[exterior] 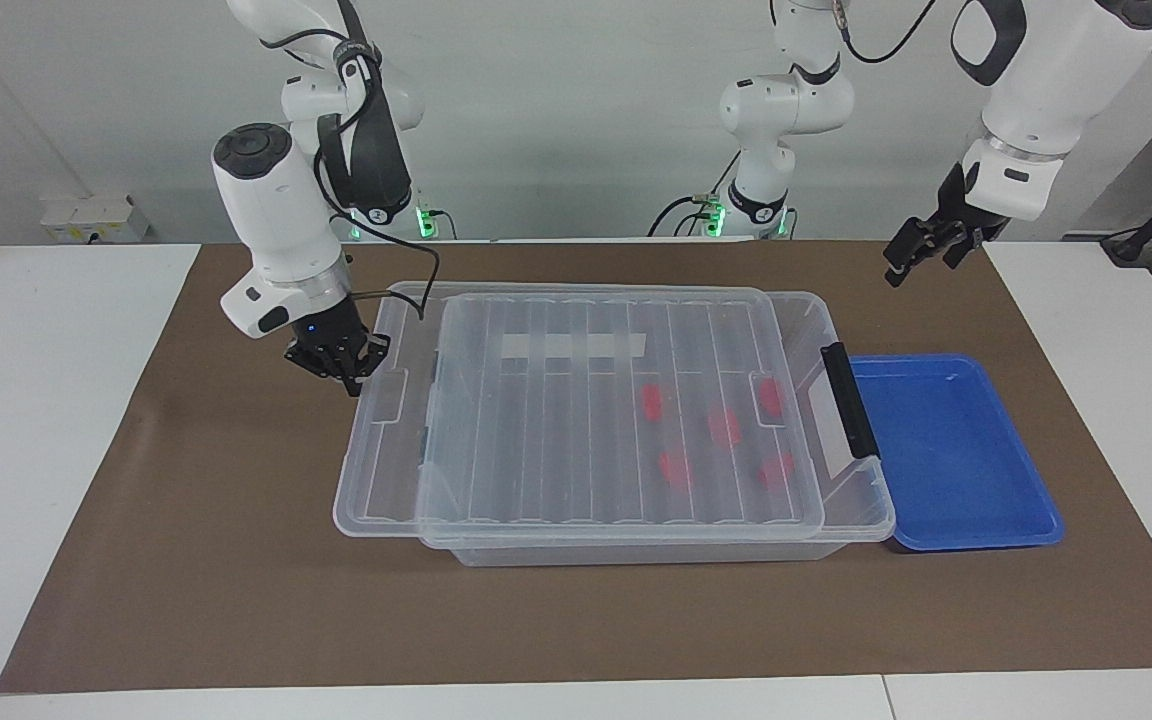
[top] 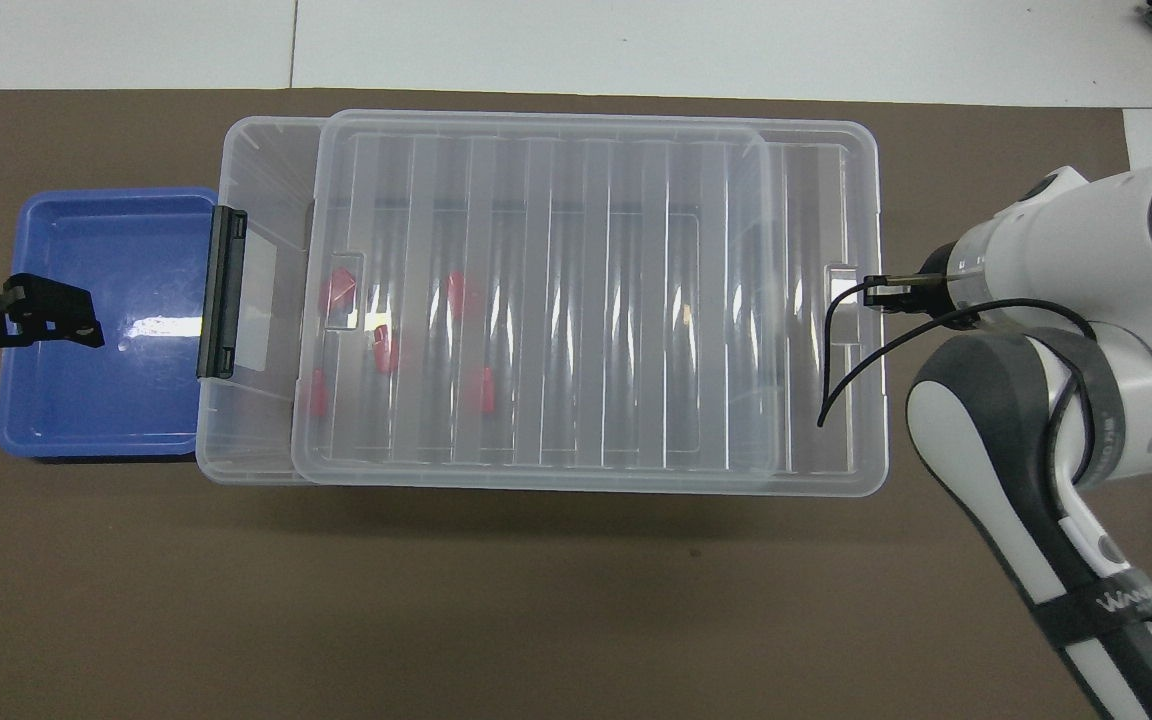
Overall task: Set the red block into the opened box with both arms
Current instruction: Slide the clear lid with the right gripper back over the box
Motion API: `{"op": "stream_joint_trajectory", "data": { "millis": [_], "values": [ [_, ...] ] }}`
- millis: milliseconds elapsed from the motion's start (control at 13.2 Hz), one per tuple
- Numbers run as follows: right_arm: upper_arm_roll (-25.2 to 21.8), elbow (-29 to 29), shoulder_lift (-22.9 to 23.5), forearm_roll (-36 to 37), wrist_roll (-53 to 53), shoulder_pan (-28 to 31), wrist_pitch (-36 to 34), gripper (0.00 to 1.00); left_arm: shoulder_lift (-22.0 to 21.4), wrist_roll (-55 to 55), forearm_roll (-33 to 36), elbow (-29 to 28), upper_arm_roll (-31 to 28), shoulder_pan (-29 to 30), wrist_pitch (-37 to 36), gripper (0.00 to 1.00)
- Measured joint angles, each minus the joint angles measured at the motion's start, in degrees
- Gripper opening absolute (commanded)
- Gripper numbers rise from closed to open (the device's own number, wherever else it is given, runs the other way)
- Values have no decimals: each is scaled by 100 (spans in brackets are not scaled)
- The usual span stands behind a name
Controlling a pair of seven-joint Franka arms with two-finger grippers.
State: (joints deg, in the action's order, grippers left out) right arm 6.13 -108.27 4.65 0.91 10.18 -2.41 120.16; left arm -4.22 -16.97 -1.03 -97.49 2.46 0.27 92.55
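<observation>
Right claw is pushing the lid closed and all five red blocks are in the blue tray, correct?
Not quite. The red blocks lie inside the box, under its clear lid, as the facing view shows; the blue tray holds none. The right claw is at the lid's end.

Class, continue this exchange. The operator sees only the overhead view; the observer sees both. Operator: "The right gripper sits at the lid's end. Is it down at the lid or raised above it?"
Observer: Down. The facing view shows the right gripper, shut, with its tips level with the end rim of the lid.
Operator: And the left gripper over the blue tray?
Observer: The left gripper hangs high in the air, well clear of the blue tray.
Operator: Is the lid tilted?
Observer: It looks flat, resting on the rim of the box.
</observation>
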Motion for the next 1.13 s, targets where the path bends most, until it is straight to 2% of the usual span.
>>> {"op": "stream_joint_trajectory", "data": {
  "millis": [604,1133],
  "values": [
    [42,0,0,0,3,-121,0,0,0,0,0,0,0,0,0,100],
    [67,1,-2,0,251,-503,0,0,0,0,0,0,-1,0,0,100]
  ]
}}
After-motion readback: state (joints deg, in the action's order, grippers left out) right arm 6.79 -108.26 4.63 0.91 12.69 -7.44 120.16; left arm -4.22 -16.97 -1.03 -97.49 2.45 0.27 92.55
